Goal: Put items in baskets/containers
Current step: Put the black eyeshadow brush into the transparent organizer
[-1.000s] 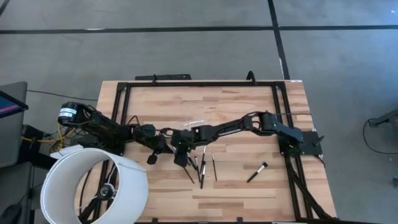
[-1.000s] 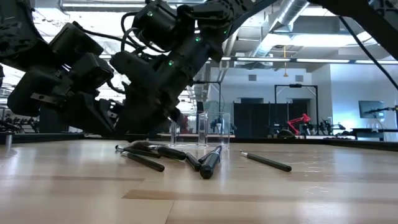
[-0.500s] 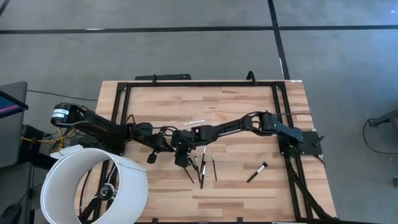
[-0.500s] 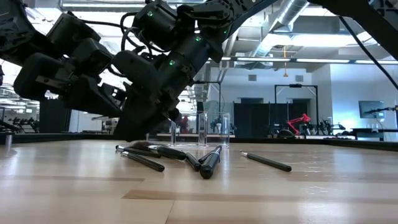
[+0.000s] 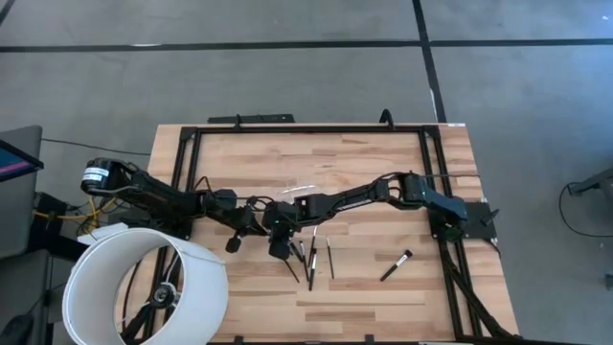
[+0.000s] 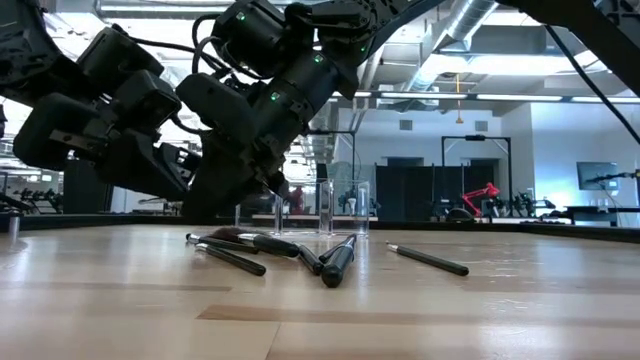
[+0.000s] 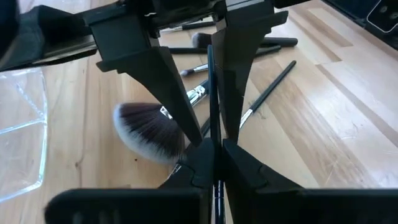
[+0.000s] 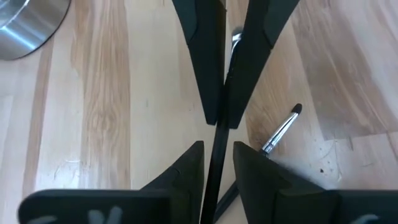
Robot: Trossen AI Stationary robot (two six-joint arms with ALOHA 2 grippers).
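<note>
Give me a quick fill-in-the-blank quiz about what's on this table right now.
1. The left pincer is shut on a thin black makeup brush that the ____ pincer is closing on.
2. The fluffy fan-shaped brush has dark bristles with ____ tips.
3. The pale planked table top is made of ____.
Missing words: right; white; wood.
</note>
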